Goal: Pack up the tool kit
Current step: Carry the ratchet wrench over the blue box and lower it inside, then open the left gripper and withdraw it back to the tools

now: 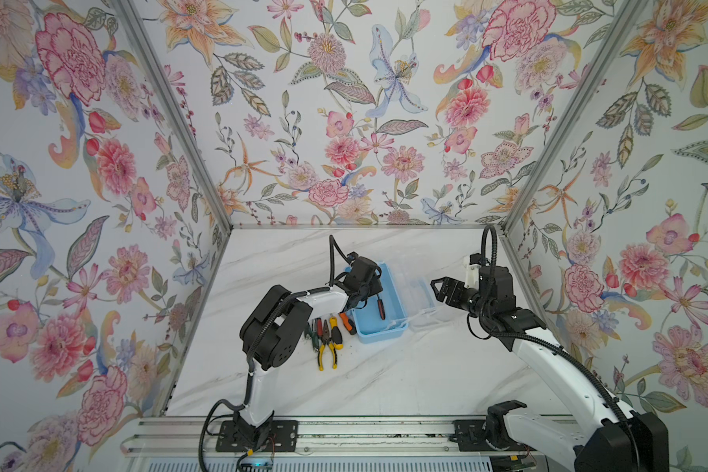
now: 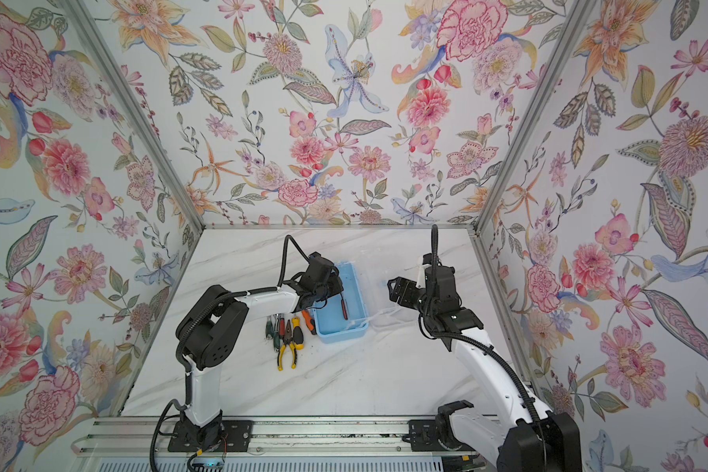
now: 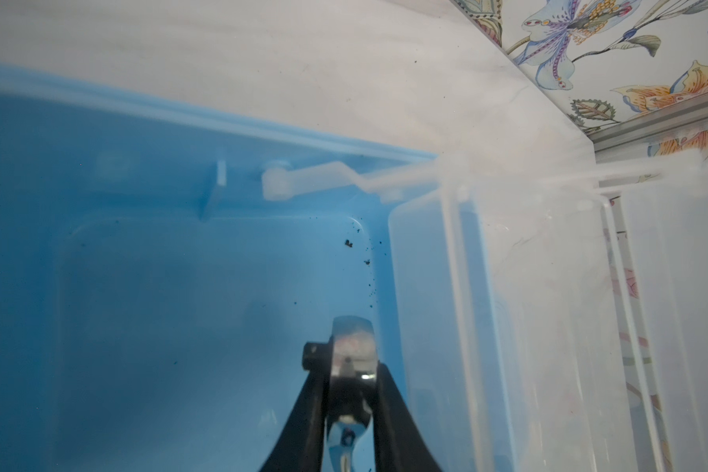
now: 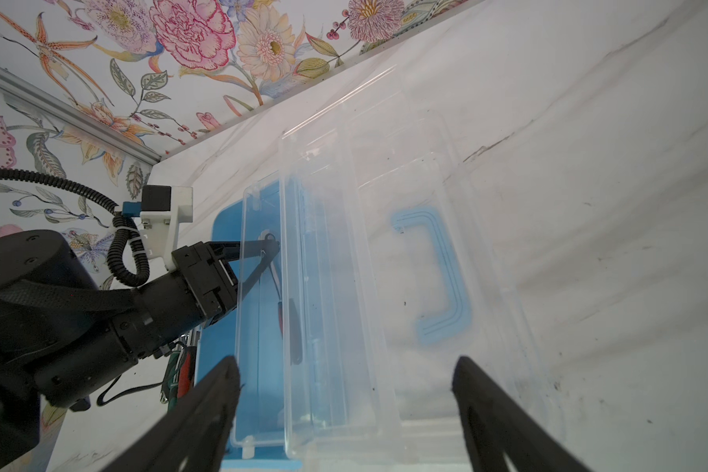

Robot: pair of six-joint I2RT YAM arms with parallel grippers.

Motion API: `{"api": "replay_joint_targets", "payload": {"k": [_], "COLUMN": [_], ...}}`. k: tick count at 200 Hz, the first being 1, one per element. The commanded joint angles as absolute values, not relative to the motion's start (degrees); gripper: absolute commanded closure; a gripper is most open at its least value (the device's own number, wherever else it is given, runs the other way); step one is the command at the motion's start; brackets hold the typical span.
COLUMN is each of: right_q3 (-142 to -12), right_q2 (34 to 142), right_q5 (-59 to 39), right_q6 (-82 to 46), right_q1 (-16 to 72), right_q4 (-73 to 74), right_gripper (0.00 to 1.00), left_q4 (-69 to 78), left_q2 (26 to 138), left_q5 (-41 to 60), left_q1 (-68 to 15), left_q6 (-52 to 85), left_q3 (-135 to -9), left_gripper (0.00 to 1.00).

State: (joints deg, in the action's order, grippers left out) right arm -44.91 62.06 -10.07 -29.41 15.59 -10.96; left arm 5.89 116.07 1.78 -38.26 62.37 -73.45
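Note:
The blue tool box (image 1: 385, 332) (image 2: 344, 333) stands open, its clear lid (image 1: 422, 300) (image 4: 405, 171) folded out flat to the right. My left gripper (image 1: 364, 292) (image 3: 350, 363) reaches down into the box, and its fingers (image 3: 389, 392) press both sides of the shiny head of a red-handled tool (image 3: 351, 347) (image 1: 381, 307). In the right wrist view that head (image 4: 267, 238) sits at the left gripper's tips, with the red handle (image 4: 281, 316) trailing along the box floor. My right gripper (image 1: 442, 288) (image 4: 346, 361) hovers open over the lid, holding nothing.
Left of the box lie yellow-handled pliers (image 1: 327, 347), an orange-and-black screwdriver (image 1: 347, 323), a yellow-and-black one (image 1: 335, 332) and green-handled tools (image 1: 313, 335). The lid carries a blue handle (image 4: 442, 278). Flowered walls (image 1: 189, 286) close in the marble table (image 1: 385, 380) on three sides.

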Motion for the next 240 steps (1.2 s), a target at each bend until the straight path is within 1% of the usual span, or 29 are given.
{"api": "replay_joint_targets", "payload": {"k": [1,9,23,57,114,127,154,167,203,240], "right_q3": [-44.3,-44.3,-44.4,-44.7,-46.2,-46.5,-47.4,-47.8,-48.8,-49.7], "right_q2": [60.6,60.6,60.4,60.5,60.1,60.1,60.4,60.7,62.5,65.8], "right_q5": [-10.1,-10.1,-10.1,-10.1,-9.6,-8.9,-7.4,-6.5,-4.9,-2.5], "right_q6": [-29.8,-29.8,-29.8,-29.9,-29.7,-29.6,-29.4,-29.2,-28.9,-28.7], "right_q1": [15.3,15.3,15.3,15.4,17.2,18.1,20.1,21.0,24.0,28.2], "right_q4": [-12.1,-12.2,-12.3,-12.5,-13.6,-13.7,-14.0,-14.0,-13.5,-12.2], "right_gripper": [0.17,0.17,0.17,0.17,0.17,0.17,0.18,0.18,0.18,0.18], "left_q4": [6.6,6.5,6.3,6.2,3.8,3.4,3.3,1.9,-2.5,-3.7], "left_q2": [116.5,116.5,116.2,114.8,106.8,103.7,94.5,90.1,78.0,68.8], "left_q5": [2.9,2.8,2.7,2.3,-1.0,-2.0,-7.0,-10.4,-16.8,-13.2], "left_q1": [-38.2,-38.2,-38.1,-37.8,-37.7,-37.7,-37.8,-37.7,-35.8,-29.0], "left_q6": [60.8,60.6,60.1,58.7,51.5,49.8,46.4,45.0,42.0,44.3], "left_q3": [-75.6,-75.8,-75.9,-76.1,-73.5,-71.4,-63.8,-60.7,-53.0,-42.3], "left_gripper": [0.73,0.7,0.68,0.65,0.57,0.55,0.42,0.39,0.36,0.39]}}
